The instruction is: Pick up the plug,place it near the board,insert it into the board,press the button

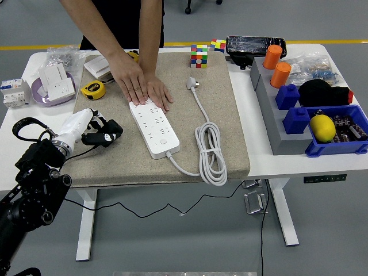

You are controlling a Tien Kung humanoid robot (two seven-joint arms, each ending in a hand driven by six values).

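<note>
A white power strip (154, 127) lies on the beige mat (224, 115), its button (163, 141) near the front end. A person's two hands (141, 86) press flat on the strip's far end. The white plug (191, 84) lies loose on the mat to the right of the strip, and its cable runs down into a coil (210, 146) and back to the strip. My left hand (104, 134), black with a white forearm, hovers over the mat's left edge, well left of the strip. Its fingers hold a black power adapter with a cable trailing from it. No right arm shows.
Two colourful cubes (199, 56) stand at the mat's far edge. A yellow tape measure (92, 89) and white socket parts (54, 80) sit far left. On the right are a grey rack (270, 109) with orange cylinders, blue blocks and a blue bin (339, 138) holding a yellow ball.
</note>
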